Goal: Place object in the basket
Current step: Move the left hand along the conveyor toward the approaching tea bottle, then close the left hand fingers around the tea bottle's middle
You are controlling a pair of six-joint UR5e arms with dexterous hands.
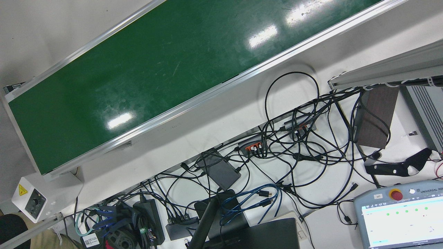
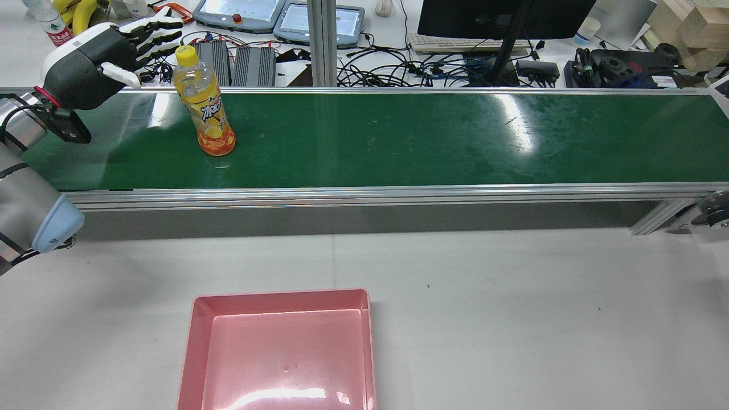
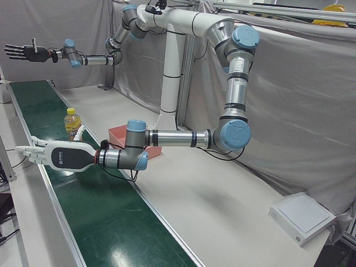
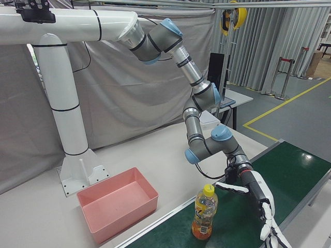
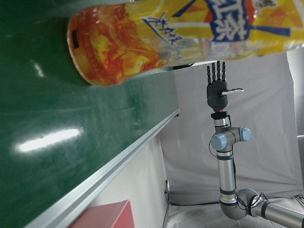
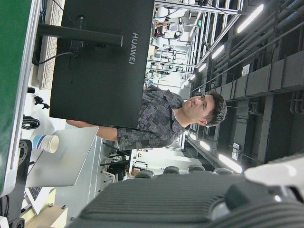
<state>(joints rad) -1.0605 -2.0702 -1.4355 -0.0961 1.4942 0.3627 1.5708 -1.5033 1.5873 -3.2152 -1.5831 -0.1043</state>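
A yellow-and-orange drink bottle (image 2: 208,102) stands upright on the green conveyor belt (image 2: 398,136). It also shows in the left-front view (image 3: 71,123), the right-front view (image 4: 203,212) and, very close, the left hand view (image 5: 166,38). My left hand (image 2: 114,48) is open with fingers spread, just left of the bottle's top and apart from it; it also shows in the left-front view (image 3: 55,156) and the right-front view (image 4: 258,206). My right hand (image 3: 25,52) is open and empty, raised high at the belt's far end. The pink basket (image 2: 196,341) lies empty on the white table.
Behind the belt are cables (image 2: 387,62), a monitor (image 2: 501,17) and teach pendants (image 2: 239,11). The front view shows a bare stretch of belt (image 1: 166,69) and tangled cables (image 1: 294,138). A person (image 6: 171,118) sits beyond the monitor in the right hand view.
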